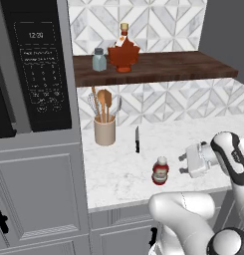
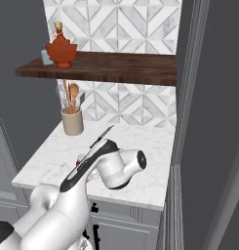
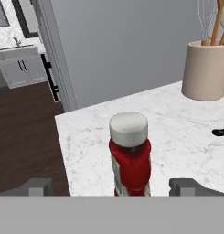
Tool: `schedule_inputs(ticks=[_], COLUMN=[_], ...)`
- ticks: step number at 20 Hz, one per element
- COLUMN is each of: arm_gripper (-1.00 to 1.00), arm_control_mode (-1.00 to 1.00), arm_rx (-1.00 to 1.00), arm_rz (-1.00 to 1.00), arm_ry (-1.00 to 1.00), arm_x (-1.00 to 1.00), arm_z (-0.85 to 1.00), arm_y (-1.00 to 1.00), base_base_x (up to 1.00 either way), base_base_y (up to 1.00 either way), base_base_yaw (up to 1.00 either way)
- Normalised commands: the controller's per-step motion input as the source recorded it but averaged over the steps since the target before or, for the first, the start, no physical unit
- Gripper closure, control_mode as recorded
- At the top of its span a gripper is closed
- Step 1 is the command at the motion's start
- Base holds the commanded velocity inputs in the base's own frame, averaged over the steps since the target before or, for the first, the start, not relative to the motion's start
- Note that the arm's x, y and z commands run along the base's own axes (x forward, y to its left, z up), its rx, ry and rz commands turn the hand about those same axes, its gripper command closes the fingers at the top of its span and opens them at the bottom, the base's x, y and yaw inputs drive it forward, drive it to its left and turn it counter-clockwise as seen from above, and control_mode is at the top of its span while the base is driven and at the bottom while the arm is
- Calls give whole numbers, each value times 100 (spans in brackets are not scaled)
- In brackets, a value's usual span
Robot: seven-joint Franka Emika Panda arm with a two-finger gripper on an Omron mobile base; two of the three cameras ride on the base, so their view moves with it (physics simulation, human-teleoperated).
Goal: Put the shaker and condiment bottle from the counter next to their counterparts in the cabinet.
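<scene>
White marble counter (image 1: 118, 174), faintly grey-veined and smooth, run beneath a backsplash (image 1: 158, 20) of pale tiles in a sharp diamond-and-chevron pattern. Above it, fixed to the wall, the cabinet (image 1: 168, 67): one long dark brown plank with visible wood grain.

On the plank's left end, set just beside each other, two containers:
- blue-grey shaker (image 1: 99, 60), short and cylindrical, grey-capped
- maple-leaf bottle (image 1: 124, 54), wide, flat and lobed, glossy orange-red, narrow neck, yellow cap

To the left, grey panelled cupboard with a built-in black microwave (image 1: 39, 64), keypad and clock face lit dimly.

On the counter by the backsplash, a beige crock (image 1: 104, 131), round and matte, holding wooden spoons and a wire whisk, handles down. Just right of it, lying flat, a knife (image 1: 137, 139) with a black handle and slim pale blade.

Nearer the counter's front edge, upright, the condiment bottle (image 1: 160, 171): small, rounded, shiny red plastic with a white label band. Cap pale from the left base view and from the hand view.

Right of the bottle, level with it and pointed at it, the gripper (image 1: 183, 165), white-bodied with dark tips. Jaws spread wide. From the hand view, fingertips (image 3: 39, 186) low at either side of the bottle, apart from it, nothing held between them. Bottle centred between the two tips.
</scene>
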Motion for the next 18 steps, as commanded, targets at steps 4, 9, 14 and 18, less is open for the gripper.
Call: schedule_inputs(ticks=[4, 9, 14, 18], arm_gripper=[-100, -100, -100, -100], arm_control_mode=[-100, -100, -100, -100], arm_rx=[0, 0, 2, 0], arm_rz=[-6, 0, 10, 7], arm_ry=[-8, 0, 0, 0], arm_x=[1, 20, 63, 15], arm_z=[-24, -14, -27, -7], arm_y=[3, 1, 0, 0], base_base_x=[0, 0, 0, 0], base_base_y=[0, 0, 0, 0], base_base_yaw=[0, 0, 0, 0])
